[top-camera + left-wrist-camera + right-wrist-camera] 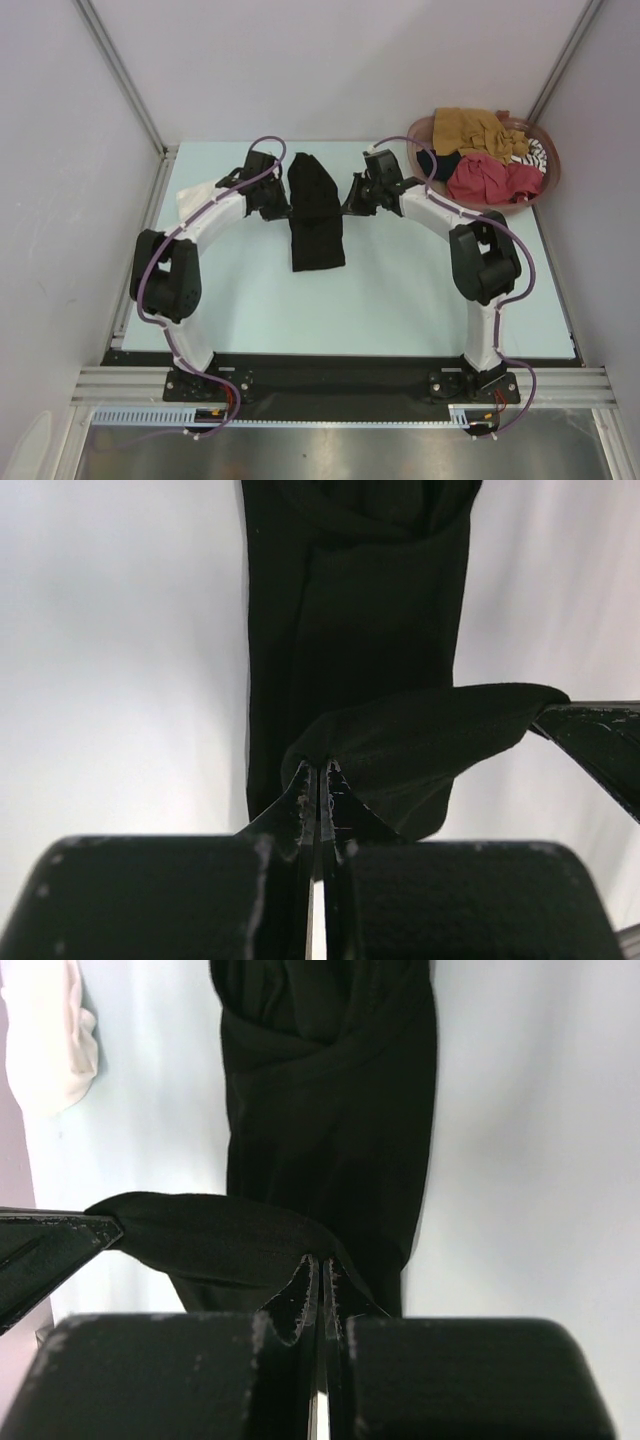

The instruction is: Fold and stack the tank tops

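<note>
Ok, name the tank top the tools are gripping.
The black tank top on the table: the left tool and right tool both pinch its sides. The white top lies untouched; mustard top and red top sit in the basket.

Your two arms rise from their bases, elbows pushed outward, and curve in so the wrists nearly meet at the middle. Your left hand (278, 200) and right hand (358, 197) point toward each other, close but not touching. Both have their jaws pressed together, each pinching an end of one fold of the black top (316, 225). They seem slightly raised, though height is hard to judge.
</note>
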Available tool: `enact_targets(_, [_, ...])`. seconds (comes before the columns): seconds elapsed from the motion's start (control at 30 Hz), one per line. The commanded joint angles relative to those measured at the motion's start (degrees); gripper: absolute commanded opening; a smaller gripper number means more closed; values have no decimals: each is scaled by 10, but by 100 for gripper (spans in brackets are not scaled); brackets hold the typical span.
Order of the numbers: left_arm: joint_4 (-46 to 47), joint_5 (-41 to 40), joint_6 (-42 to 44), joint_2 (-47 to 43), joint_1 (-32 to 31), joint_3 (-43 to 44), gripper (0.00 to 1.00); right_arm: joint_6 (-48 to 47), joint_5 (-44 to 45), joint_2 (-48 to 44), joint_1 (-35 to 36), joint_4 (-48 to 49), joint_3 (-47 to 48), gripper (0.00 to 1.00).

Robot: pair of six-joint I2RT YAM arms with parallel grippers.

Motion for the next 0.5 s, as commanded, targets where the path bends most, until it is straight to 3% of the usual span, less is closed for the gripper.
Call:
enact_targets(0.0, [23,-19,16,24,8,34,0,-5,-11,22,-9,17,37,0])
enact_targets(0.43, [39,3,21,127,16,86,0,11,-17,87,-19,32,74,0])
enact_targets(0.47, [37,2,23,130,16,90,4,12,-17,88,-19,33,74,2])
